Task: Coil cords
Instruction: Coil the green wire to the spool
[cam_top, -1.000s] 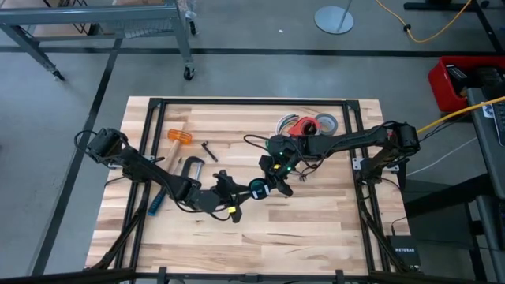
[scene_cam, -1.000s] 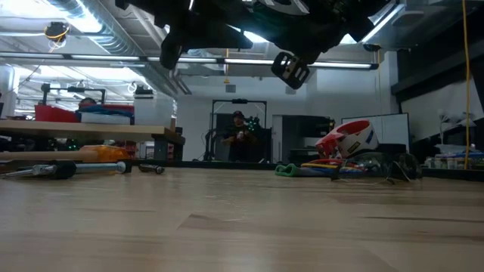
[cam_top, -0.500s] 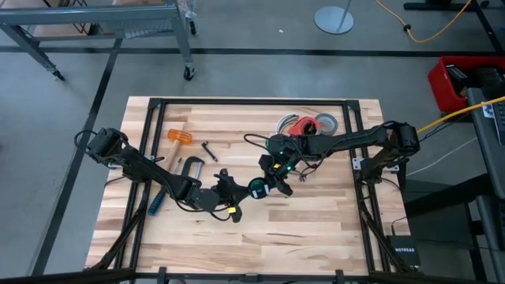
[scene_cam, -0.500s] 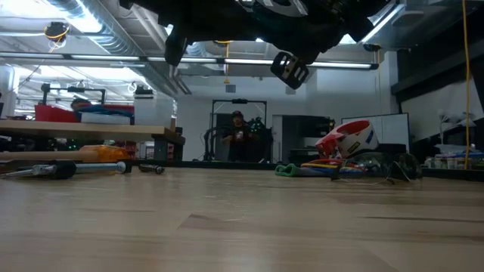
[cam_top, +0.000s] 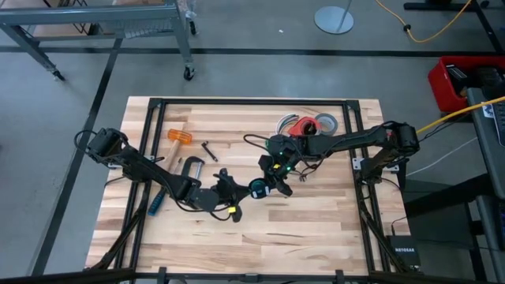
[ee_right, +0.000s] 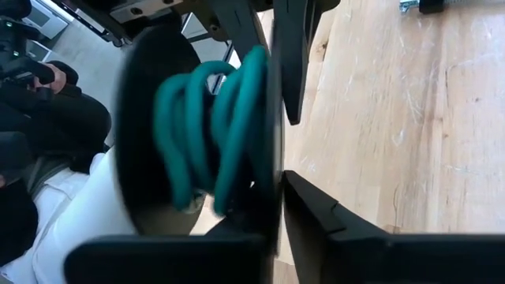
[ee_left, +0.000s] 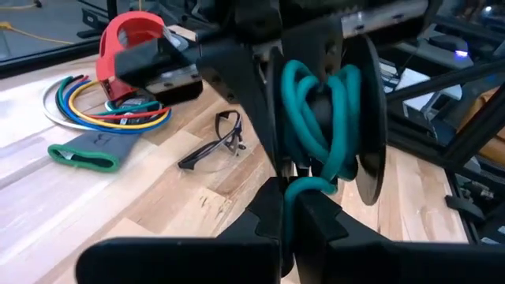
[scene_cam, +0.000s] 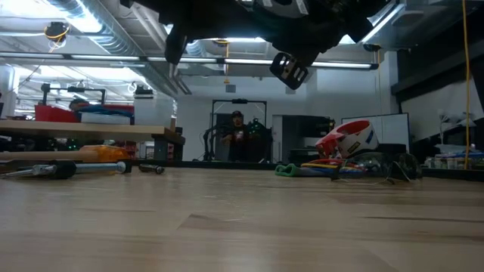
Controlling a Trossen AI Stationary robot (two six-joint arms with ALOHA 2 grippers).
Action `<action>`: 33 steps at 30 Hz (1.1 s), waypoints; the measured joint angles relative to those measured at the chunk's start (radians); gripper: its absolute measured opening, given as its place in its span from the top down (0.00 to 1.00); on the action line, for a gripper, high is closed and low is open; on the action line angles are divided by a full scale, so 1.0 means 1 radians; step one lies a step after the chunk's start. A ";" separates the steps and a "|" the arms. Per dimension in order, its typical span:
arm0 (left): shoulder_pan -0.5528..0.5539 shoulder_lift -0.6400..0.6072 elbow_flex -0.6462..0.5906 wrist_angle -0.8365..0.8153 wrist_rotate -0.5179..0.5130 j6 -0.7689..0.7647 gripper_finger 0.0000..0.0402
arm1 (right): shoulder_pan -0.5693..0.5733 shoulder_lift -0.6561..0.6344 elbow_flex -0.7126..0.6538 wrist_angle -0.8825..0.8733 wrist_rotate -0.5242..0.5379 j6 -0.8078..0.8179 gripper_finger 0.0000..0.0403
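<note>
The dark teal-green cord [ee_left: 316,118] is wound in several turns round a black spool [ee_left: 367,118] with two round flanges, held in the air above the table's middle [cam_top: 256,188]. My left gripper [ee_left: 290,207] comes at it from the table's left and is shut on a strand of the cord. My right gripper [ee_right: 276,225] reaches in from the right, its fingers on either side of one spool flange. Black-framed safety glasses lie on the boards just beyond the right gripper. My left gripper pinches one strand of the teal cord [ee_left: 304,189] between its two fingers, where the strand leaves the windings. The fingers come in roughly level from the table's left. The cord is clear of the table. My right gripper has the thin edge of the spool's flange [ee_right: 272,170] between its two fingers, coming from the table's right. The spool is lifted clear of the table with the cord's turns [ee_right: 213,134] beside the fingers. Whether both pads touch the flange I cannot tell.
On the left lie an orange mallet [cam_top: 180,136], a black clamp [cam_top: 193,166] and a blue-handled tool [cam_top: 158,201]. At the far right are tape rolls [cam_top: 327,121], a red holder [ee_left: 130,39], coloured wire loops [ee_left: 102,110] and safety glasses [ee_left: 217,146]. A person [scene_cam: 238,132] stands beyond the table.
My left gripper has shut its fingers on the teal cord's strand at the spool. Both arms and the spool have stayed where they were.
</note>
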 joint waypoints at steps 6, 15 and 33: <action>0.000 0.000 0.001 0.005 -0.004 -0.003 1.00 | 0.000 0.000 0.000 0.002 0.000 0.003 0.83; -0.006 0.000 0.002 0.002 -0.002 -0.008 1.00 | 0.000 0.000 0.000 0.001 0.005 0.003 0.67; -0.020 -0.030 0.000 -0.215 -0.036 -0.185 1.00 | -0.133 0.000 0.000 -0.235 -0.262 0.012 0.63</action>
